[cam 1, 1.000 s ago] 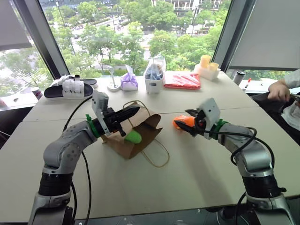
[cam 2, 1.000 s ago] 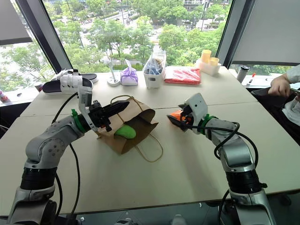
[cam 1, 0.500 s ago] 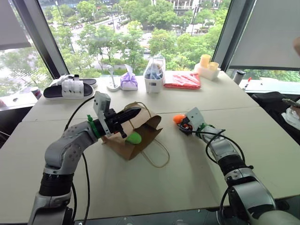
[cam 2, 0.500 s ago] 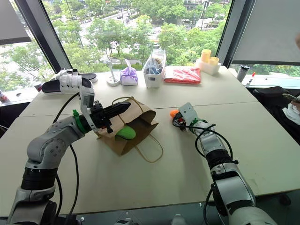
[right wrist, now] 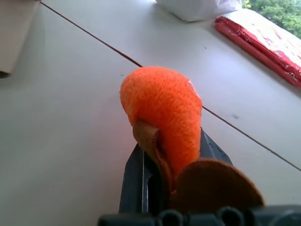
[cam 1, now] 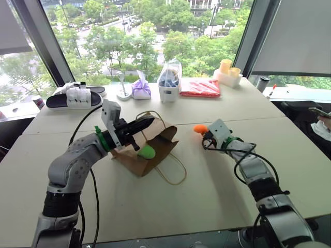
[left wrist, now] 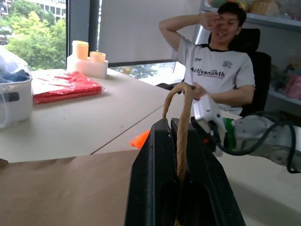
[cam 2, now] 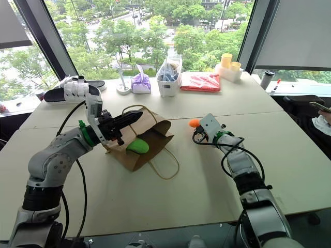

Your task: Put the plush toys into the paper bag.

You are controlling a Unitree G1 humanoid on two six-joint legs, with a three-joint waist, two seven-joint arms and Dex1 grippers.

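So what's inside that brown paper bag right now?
A bright green plush toy sits in the mouth of the paper bag, half showing. The brown paper covers the space deeper in the bag, so I cannot tell whether anything else is in there.

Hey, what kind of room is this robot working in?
Probably an upper-floor office or lab: big tables pushed together by tall windows over treetops and a street, storage shelves behind, and a person seated in an office chair.

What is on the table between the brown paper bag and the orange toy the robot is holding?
Nothing: in the left eye view, only bare table lies between the paper bag and the orange plush toy pinched in the right gripper.
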